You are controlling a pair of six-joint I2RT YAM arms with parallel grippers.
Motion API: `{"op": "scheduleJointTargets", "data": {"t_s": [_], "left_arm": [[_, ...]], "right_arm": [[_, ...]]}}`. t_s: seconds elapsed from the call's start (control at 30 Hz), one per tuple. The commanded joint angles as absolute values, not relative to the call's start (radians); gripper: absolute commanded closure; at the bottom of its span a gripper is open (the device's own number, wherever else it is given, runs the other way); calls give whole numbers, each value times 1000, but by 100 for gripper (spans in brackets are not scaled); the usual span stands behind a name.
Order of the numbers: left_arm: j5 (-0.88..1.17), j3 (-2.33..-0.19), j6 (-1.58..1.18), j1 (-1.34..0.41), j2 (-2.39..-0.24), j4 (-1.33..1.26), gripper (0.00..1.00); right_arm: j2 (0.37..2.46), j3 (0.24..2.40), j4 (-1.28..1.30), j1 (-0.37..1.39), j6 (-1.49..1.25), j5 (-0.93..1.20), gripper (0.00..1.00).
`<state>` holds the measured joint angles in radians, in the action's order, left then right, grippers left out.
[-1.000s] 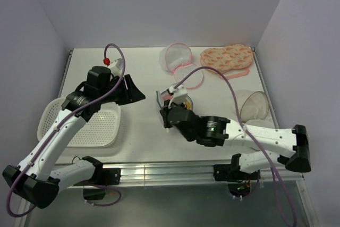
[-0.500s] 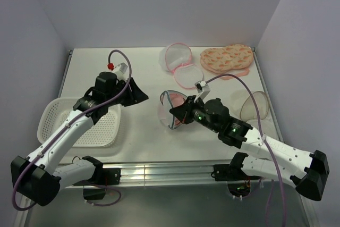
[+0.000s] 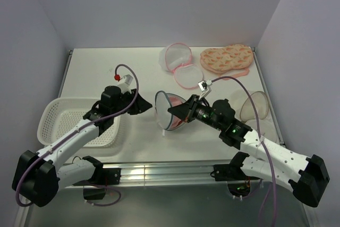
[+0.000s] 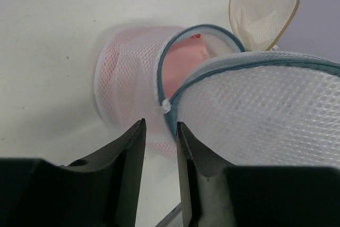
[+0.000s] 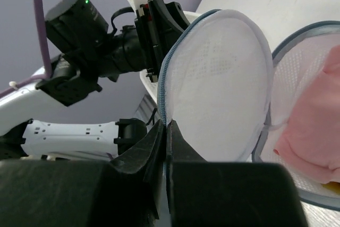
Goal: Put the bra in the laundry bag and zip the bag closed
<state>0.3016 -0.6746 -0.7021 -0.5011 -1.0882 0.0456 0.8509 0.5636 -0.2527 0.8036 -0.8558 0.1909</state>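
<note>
The laundry bag (image 3: 166, 104) of white mesh with a grey zip rim sits mid-table with its two domes apart. The pink bra (image 4: 183, 73) lies in the lower dome and also shows in the right wrist view (image 5: 313, 136). My right gripper (image 5: 166, 128) is shut on the grey rim of the upper dome (image 5: 218, 89) and holds it tilted up. In the top view the right gripper (image 3: 179, 111) is at the bag's right side. My left gripper (image 4: 161, 131) is open and empty, just short of the white zip tab (image 4: 166, 104). In the top view the left gripper (image 3: 150, 107) is at the bag's left.
A white basket (image 3: 58, 118) stands at the left under the left arm. A pink-rimmed mesh bag (image 3: 180, 65) and a peach patterned padded piece (image 3: 226, 58) lie at the back. A cream mesh cup (image 3: 254, 104) stands at the right edge.
My right gripper has swung round with the bag's upper dome still in its grip. My left gripper has moved right and nearer, up to the bag's left side.
</note>
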Motion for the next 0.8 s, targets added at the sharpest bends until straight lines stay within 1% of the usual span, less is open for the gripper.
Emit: {"op": "scheduleJointTargets", "data": {"t_s": [0.0, 0.23, 0.53, 0.77], "left_arm": [[321, -620, -701, -512, -1074, -182, 65], [311, -526, -657, -519, -1095, -359, 69], [256, -391, -609, -519, -1068, -494, 66], [296, -315, -585, -520, -1103, -670, 65]], "right_arm": [[873, 542, -382, 779, -928, 265, 100], [897, 537, -408, 769, -957, 291, 100], [914, 531, -397, 747, -966, 316, 100], [913, 515, -397, 727, -973, 334, 100]]}}
